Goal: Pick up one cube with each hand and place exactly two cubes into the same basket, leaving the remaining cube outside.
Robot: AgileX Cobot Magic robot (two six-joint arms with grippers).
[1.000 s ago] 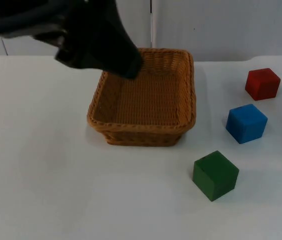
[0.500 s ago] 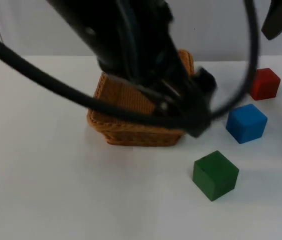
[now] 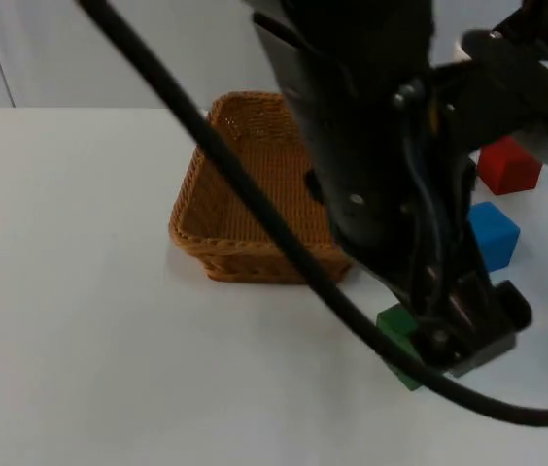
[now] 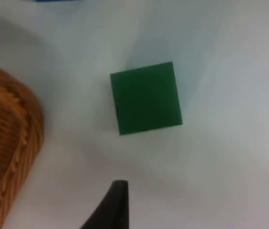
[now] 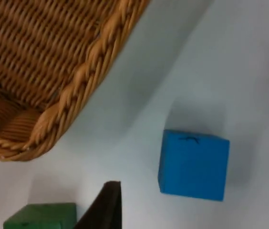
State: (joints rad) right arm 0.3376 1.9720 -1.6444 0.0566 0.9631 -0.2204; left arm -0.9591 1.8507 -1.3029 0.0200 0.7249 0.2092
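Left pincer (image 3: pixel 463 335) hangs over green cube (image 4: pixel 145 98); grip state can't be told.

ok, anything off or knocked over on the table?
Nothing stands out. The basket sits upright and undamaged, nothing visible in it. The green cube, blue cube and red cube all sit flat on the table, apart from one another. The left gripper is over the green cube.

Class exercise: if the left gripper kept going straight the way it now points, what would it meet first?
Most likely the green cube: the left wrist view looks along the left gripper and the cube lies directly ahead on the table. How far off it still is stays unclear.
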